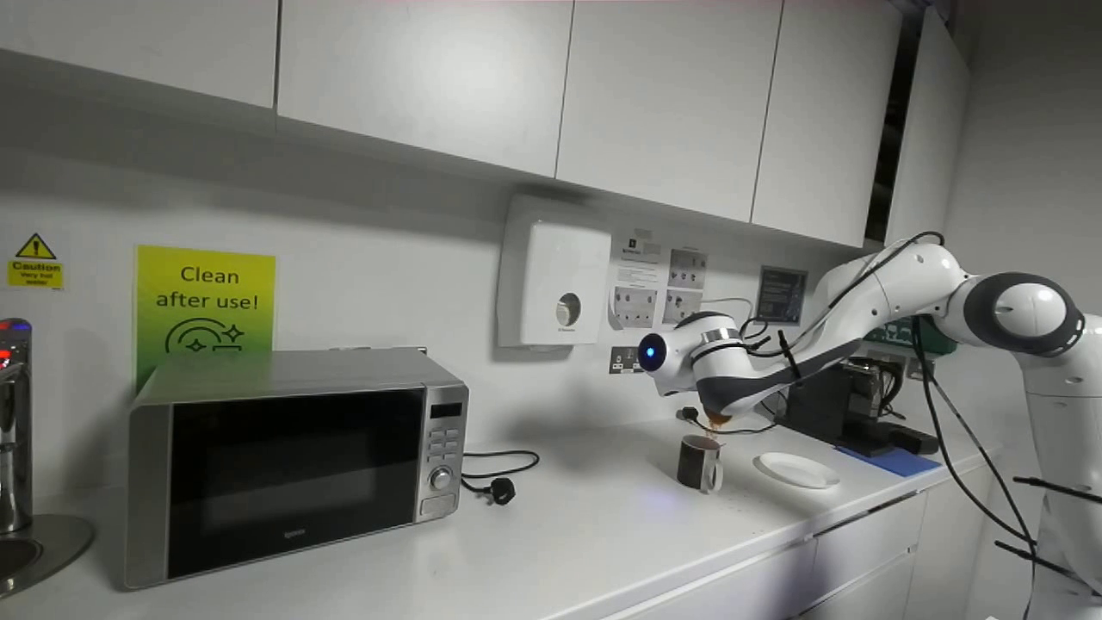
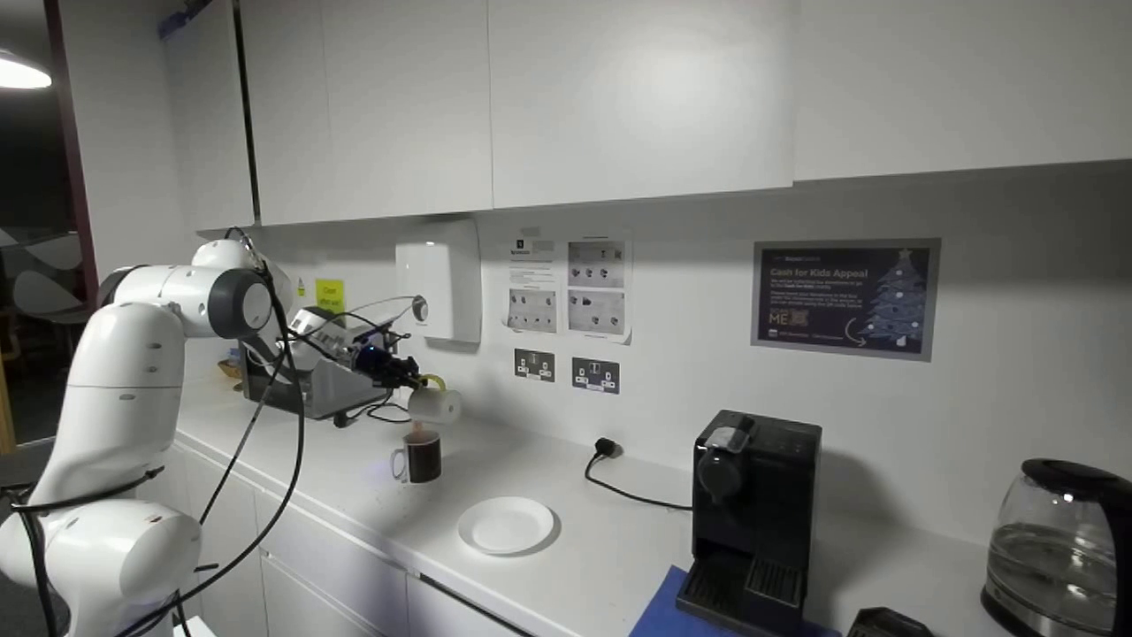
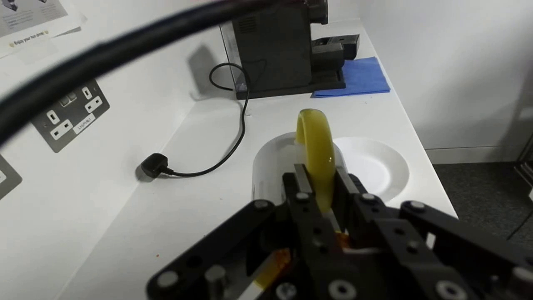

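Evidently the pour is partway done. At left in an exterior view, the arm (image 2: 128, 372) reaches over the tabletop (image 2: 610, 522). Next, the upright dark mug (image 2: 423, 460) stands on it, a brown stream (image 2: 416, 428) falling toward its mouth from the white mug (image 2: 435, 406) tipped above. The jaws are clamped on the white mug's yellow handle (image 3: 318, 146), so lifting and tilting look complete. How full either mug is cannot be told; finishing the pour, righting the white mug and setting it down seem left. Farther right, the white plate (image 2: 500, 522) lies near the dark mug, the coffee machine (image 2: 783, 495) and glass kettle (image 2: 1044, 566) well apart.
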`<state>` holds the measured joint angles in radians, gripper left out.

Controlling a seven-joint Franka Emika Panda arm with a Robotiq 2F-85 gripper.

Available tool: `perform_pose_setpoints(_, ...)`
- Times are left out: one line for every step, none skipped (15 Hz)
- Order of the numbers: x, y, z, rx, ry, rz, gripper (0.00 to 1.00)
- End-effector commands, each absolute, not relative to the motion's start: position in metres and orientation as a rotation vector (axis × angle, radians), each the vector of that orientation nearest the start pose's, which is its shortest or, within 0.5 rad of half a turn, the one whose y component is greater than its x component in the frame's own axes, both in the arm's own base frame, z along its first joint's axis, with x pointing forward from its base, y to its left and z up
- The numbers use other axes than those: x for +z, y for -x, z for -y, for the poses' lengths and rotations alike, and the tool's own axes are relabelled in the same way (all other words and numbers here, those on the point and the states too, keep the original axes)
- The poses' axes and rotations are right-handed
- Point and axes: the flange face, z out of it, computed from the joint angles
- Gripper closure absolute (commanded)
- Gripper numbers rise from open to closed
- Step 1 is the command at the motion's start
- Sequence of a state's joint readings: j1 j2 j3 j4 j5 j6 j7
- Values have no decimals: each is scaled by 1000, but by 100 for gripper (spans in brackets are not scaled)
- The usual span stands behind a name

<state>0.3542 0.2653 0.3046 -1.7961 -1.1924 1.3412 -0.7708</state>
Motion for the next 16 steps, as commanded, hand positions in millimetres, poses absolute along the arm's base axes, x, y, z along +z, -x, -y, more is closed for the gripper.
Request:
perform_pose_setpoints(449,-523,-245,-805,-1301,-1372,95)
perform_pose_setpoints(448,-523,-245,-806,-1301,-1372,95)
perform_pose_setpoints(447,-522,-245,-807,-1301,-1372,95)
perform_pose_setpoints(446,-522,-244,-811,-1299,-1372,95)
perform_pose_setpoints(446,-522,-244,-814,-1298,-1372,95)
perform_pose_setpoints(445,-521,-244,-817,-1297,-1372,95)
perform_pose_setpoints(445,-521,-244,-819,-1295,-1372,95)
perform_pose_setpoints(444,-521,-244,-822,-1293,-1373,95)
perform_pose_setpoints(443,-521,-244,-824,-1292,-1373,95)
perform_pose_setpoints(443,-521,-244,-826,-1291,-1373,95)
perform_pose_setpoints(443,-521,-243,-827,-1292,-1372,95)
perform_pose_setpoints(442,-521,-243,-829,-1291,-1373,95)
perform_pose_setpoints(442,-521,-243,-830,-1291,-1372,95)
perform_pose_setpoints(442,-521,-243,-832,-1290,-1372,95)
perform_pose_setpoints(442,-521,-243,-834,-1288,-1372,95)
perform_pose_setpoints(442,-522,-244,-835,-1287,-1371,95)
